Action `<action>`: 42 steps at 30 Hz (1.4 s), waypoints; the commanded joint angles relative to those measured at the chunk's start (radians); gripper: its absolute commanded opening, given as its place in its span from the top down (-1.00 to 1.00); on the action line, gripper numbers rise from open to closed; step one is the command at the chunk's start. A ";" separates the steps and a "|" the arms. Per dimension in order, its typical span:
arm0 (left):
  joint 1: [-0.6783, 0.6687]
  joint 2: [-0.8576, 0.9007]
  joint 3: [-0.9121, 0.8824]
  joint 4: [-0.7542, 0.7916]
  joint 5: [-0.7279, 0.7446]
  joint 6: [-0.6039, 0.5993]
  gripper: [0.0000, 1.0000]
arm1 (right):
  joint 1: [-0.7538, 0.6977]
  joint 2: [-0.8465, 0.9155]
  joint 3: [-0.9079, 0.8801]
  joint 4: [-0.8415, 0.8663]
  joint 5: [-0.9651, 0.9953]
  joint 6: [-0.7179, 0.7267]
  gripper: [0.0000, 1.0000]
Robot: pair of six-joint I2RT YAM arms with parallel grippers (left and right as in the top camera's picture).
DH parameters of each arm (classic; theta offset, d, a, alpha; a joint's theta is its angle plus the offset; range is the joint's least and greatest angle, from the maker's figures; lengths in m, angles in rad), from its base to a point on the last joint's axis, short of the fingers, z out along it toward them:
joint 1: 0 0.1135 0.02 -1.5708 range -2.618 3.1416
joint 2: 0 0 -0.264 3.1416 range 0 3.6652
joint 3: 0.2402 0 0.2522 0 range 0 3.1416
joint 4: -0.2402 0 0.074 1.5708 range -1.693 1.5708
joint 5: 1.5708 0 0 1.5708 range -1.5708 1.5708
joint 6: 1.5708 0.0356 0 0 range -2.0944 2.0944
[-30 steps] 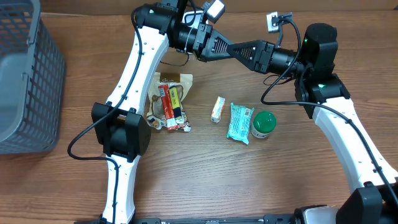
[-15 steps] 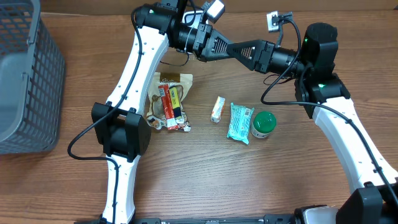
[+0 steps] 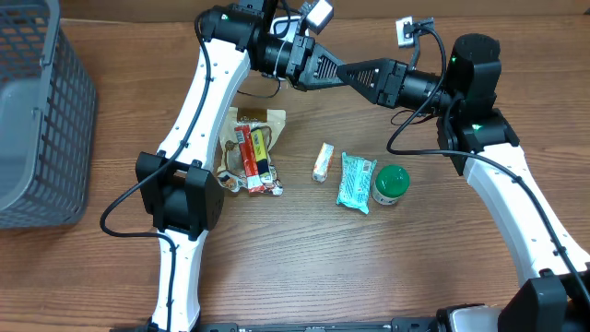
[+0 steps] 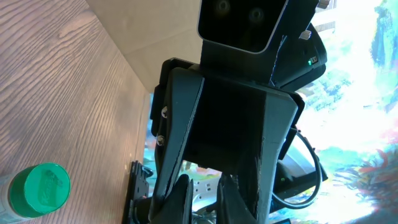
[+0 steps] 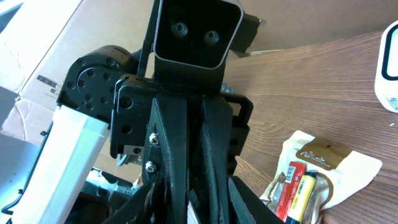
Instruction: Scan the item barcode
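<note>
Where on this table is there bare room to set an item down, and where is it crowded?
Free: the front strip of table below the row of items, and the wood between the basket and the left arm. Crowded: the middle row from the snack packs to the green-lidded jar.

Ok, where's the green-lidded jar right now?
Overhead, the green-lidded jar stands right of centre on the table, close beside the teal packet, on that packet's right. The left wrist view catches it in its bottom-left corner.
</note>
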 commanded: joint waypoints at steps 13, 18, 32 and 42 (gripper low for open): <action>0.002 0.000 0.002 -0.003 0.018 -0.003 0.92 | 0.005 -0.008 0.023 0.009 -0.015 -0.014 0.28; 0.002 0.000 0.002 -0.003 0.018 -0.003 0.91 | 0.005 -0.008 0.023 0.009 -0.015 -0.014 0.64; 0.002 0.000 0.002 -0.003 0.018 -0.003 0.91 | 0.005 -0.008 0.023 0.009 -0.015 -0.014 0.44; 0.002 0.000 0.002 -0.003 0.018 -0.003 0.91 | 0.005 -0.008 0.023 0.009 -0.015 -0.014 0.65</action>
